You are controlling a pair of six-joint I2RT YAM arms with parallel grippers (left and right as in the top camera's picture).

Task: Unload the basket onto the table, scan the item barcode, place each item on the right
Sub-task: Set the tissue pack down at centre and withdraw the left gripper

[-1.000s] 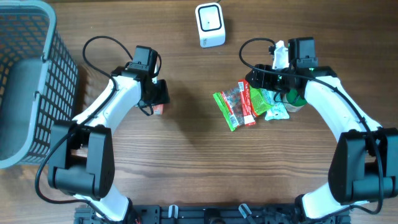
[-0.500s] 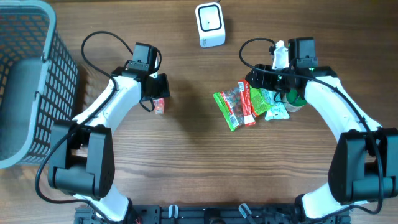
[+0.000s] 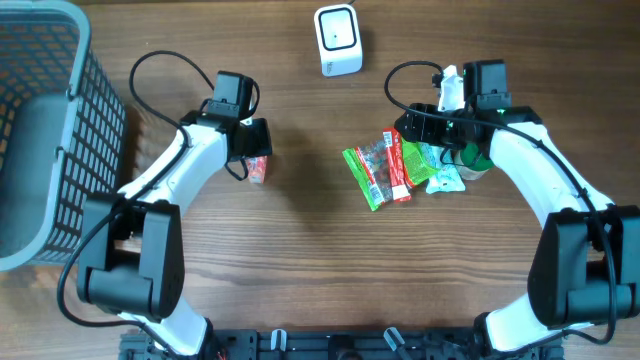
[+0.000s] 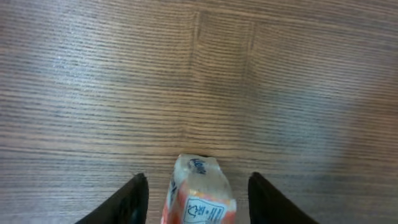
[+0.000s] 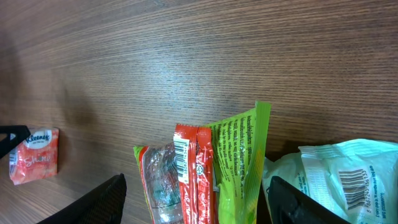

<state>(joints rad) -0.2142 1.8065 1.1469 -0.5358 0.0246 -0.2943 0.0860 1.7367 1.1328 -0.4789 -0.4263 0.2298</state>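
A small red-orange tissue packet (image 3: 257,169) lies on the wooden table left of centre. My left gripper (image 3: 254,150) hovers just behind it, open. In the left wrist view the packet (image 4: 199,196) sits between the two dark fingers (image 4: 134,199) with a gap on each side. The white barcode scanner (image 3: 337,40) stands at the back centre. My right gripper (image 3: 413,128) is open above a pile of snack packs (image 3: 385,168). A red pack (image 5: 189,174) and a green one (image 5: 239,168) lie between its spread fingers, untouched. The tissue packet (image 5: 34,155) also shows far left there.
A grey mesh basket (image 3: 60,130) fills the left edge of the table. A white and green bag (image 3: 442,172) and a green round item (image 3: 472,160) lie under the right arm.
The left jaws have widened and drawn back a little from the tissue packet, which now lies free on the table. The right arm has not moved.
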